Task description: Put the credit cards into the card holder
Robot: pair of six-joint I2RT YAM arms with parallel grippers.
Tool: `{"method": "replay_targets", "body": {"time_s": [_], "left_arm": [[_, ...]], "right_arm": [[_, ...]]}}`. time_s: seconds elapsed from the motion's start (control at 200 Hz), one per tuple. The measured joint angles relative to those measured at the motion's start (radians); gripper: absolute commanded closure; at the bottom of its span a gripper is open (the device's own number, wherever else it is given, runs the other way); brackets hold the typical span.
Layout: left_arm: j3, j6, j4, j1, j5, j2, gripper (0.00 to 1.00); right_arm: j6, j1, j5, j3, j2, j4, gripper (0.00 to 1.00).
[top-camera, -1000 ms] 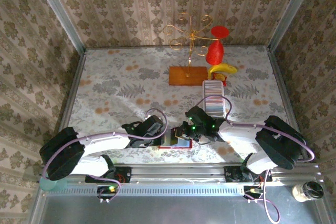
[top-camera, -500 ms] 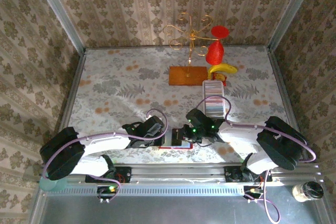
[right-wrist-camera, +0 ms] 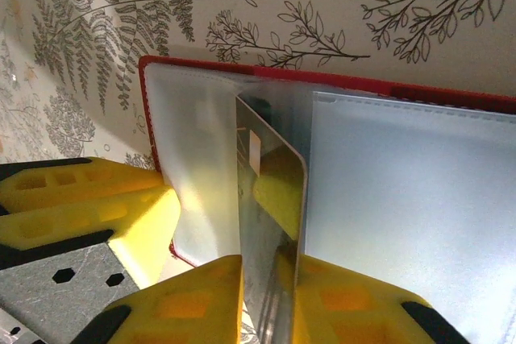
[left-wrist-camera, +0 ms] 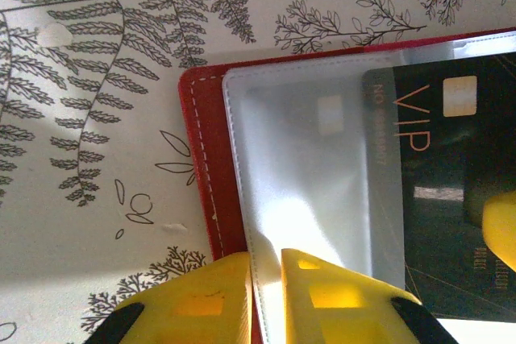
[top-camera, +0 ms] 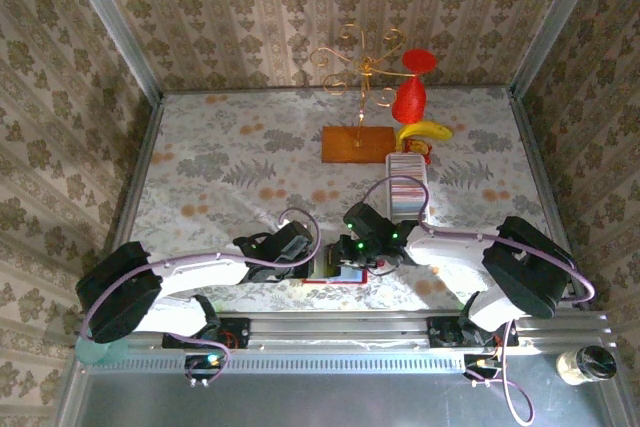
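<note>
Insertion, judged the step in hand, and going well only with the wallet pinned and the card travelling straight. Pinching the edge of the red card holder [left-wrist-camera: 201, 199] with the left gripper [left-wrist-camera: 266, 267] at six o'clock in the left wrist view, jaws closed on the red cover and a clear pocket leaf, steadying it on the table [top-camera: 200, 177]. Lying at six o'clock of the table in the top view, between both grippers. Feeding the black VIP credit card [left-wrist-camera: 451, 199], its leading edge already under the clear pocket, in from three o'clock, squarely along the pocket mouth, avoiding tilt and snagged corners at the stitching. Straddling that card at six o'clock in the right wrist view with the right gripper [right-wrist-camera: 270, 279], fingers narrowly apart; clamping or merely guiding, impossible telling. Counting: one holder, one card at it, two grippers, one white tray [top-camera: 390, 162] at one o'clock from the holder, carrying the remaining credit cards [top-camera: 407, 197], too finely packed for numbering.
</note>
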Motion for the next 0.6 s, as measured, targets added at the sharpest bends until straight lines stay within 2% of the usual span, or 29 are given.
{"method": "replay_targets", "body": {"time_s": [0.07, 0.165, 0.38, 0.6], "left_arm": [[0.000, 0.000, 0.003, 0.000, 0.000, 0.000, 0.84], [0.000, 0.000, 0.007, 0.000, 0.000, 0.002, 0.84], [-0.001, 0.000, 0.011, -0.002, 0.000, 0.003, 0.84], [-0.002, 0.000, 0.012, -0.002, 0.000, 0.003, 0.85]], "right_arm": [[-0.016, 0.003, 0.013, 0.011, 0.001, -0.029, 0.66], [-0.028, 0.007, 0.032, 0.018, 0.001, -0.063, 0.66], [-0.043, 0.015, 0.048, 0.028, 0.020, -0.094, 0.75], [-0.046, 0.035, 0.048, 0.077, 0.073, -0.095, 0.75]]}}
